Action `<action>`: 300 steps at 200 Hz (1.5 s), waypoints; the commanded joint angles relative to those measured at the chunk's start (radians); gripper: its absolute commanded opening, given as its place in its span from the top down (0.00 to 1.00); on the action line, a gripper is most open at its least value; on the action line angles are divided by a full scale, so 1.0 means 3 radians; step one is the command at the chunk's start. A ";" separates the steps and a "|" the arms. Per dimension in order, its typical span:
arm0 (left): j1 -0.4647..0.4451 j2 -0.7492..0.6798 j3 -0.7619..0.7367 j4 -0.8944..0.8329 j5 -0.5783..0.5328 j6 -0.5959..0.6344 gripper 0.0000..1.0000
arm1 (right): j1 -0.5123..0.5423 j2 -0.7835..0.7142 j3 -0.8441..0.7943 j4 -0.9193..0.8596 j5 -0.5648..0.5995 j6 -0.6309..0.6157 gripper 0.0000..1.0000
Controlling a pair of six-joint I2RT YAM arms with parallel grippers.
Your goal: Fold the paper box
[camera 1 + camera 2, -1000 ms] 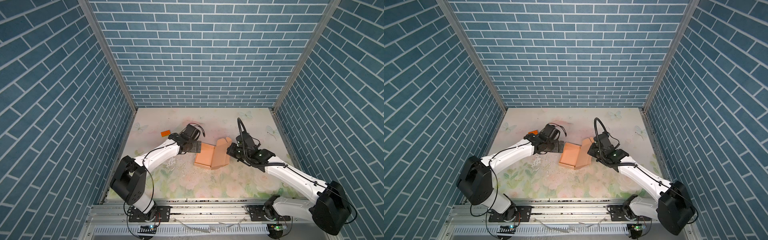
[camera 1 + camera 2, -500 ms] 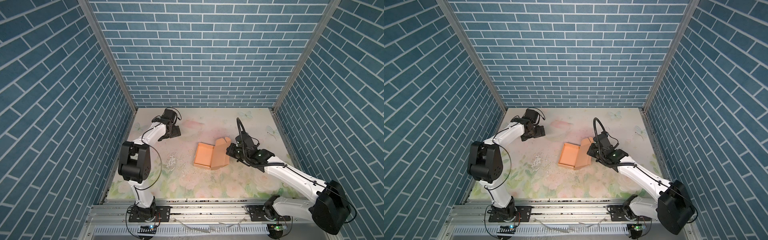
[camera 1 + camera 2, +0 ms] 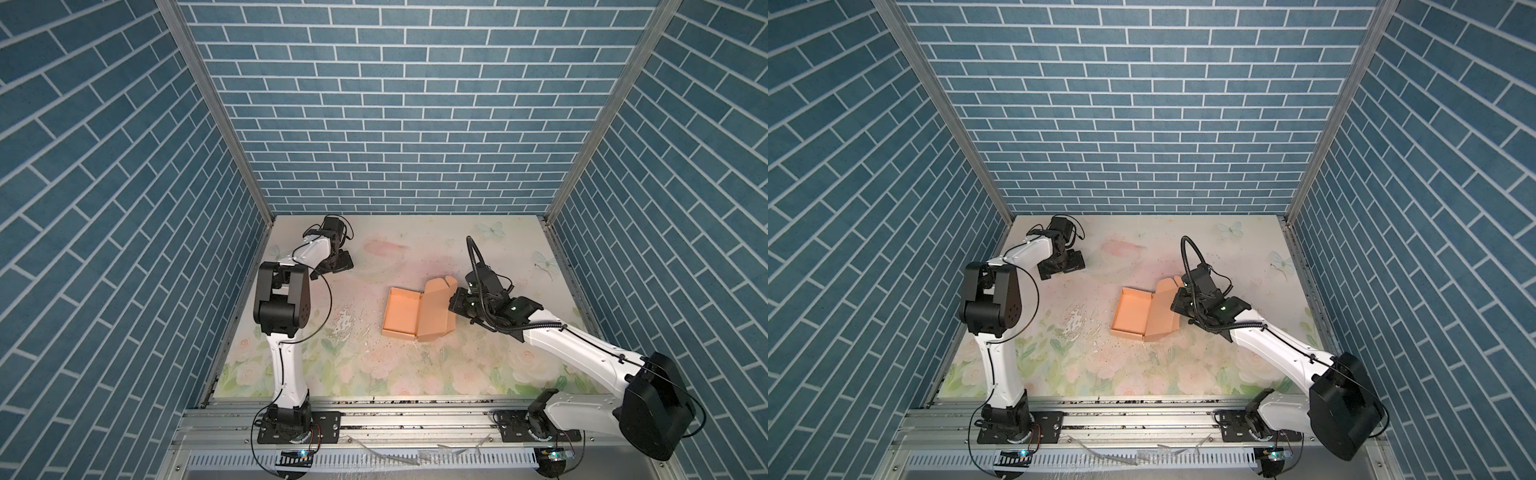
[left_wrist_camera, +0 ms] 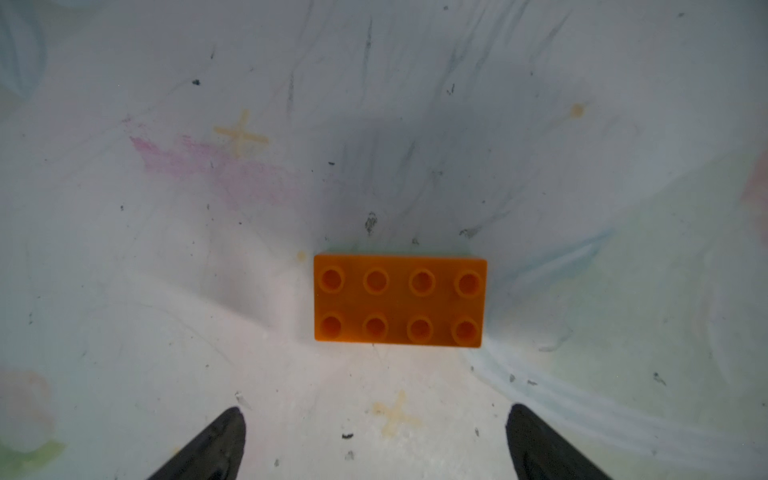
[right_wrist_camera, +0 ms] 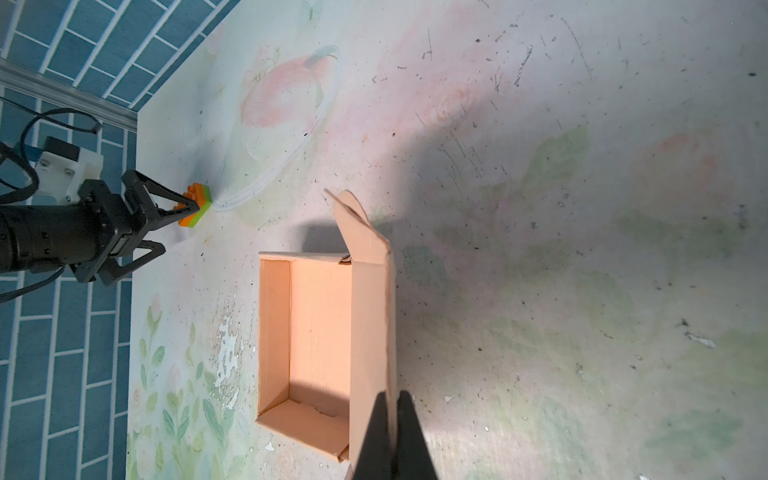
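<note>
Right gripper (image 5: 392, 397) tight on one paper box (image 5: 320, 324), left gripper (image 4: 375, 409) wide over one orange brick (image 4: 400, 300)

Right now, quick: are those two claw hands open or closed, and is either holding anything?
Left gripper: open, empty, poised near the orange brick.
Right gripper: shut on the paper box, pinching its raised lid panel.

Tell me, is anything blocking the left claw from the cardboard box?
Nothing visible: only bare tabletop lies between the left gripper and the paper box. The orange brick sits under that gripper, far from the box.
</note>
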 commanded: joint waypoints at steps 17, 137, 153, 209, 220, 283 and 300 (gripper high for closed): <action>0.0070 0.0231 0.0244 -0.0035 0.0080 0.0002 0.01 | 0.0029 0.0046 0.0116 -0.0033 0.0021 -0.0078 1.00; 0.0160 0.0540 0.0519 0.0030 0.0154 0.0137 0.22 | 0.0039 0.0062 0.0137 -0.0064 0.0041 -0.0092 1.00; 0.0165 0.0603 0.0596 -0.0021 0.0163 0.0183 0.26 | 0.0039 0.0052 0.0132 -0.0065 0.0052 -0.0088 1.00; 0.0160 0.0390 0.0471 0.0093 0.0275 0.0315 0.48 | 0.0041 0.0055 0.0126 -0.0072 0.0070 -0.0092 1.00; 0.0157 0.0236 0.0384 0.0133 0.0294 0.0340 0.48 | 0.0037 0.0070 0.0132 -0.0064 0.0065 -0.0096 1.00; -0.0231 -0.0792 -0.0241 0.0101 0.0330 0.0501 0.51 | 0.0039 0.0190 0.0127 0.0004 0.0047 -0.0118 1.00; -0.0435 -0.1005 -0.0400 0.0058 0.0406 0.0466 0.52 | 0.0039 0.0221 0.0127 0.0028 0.0041 -0.0125 1.00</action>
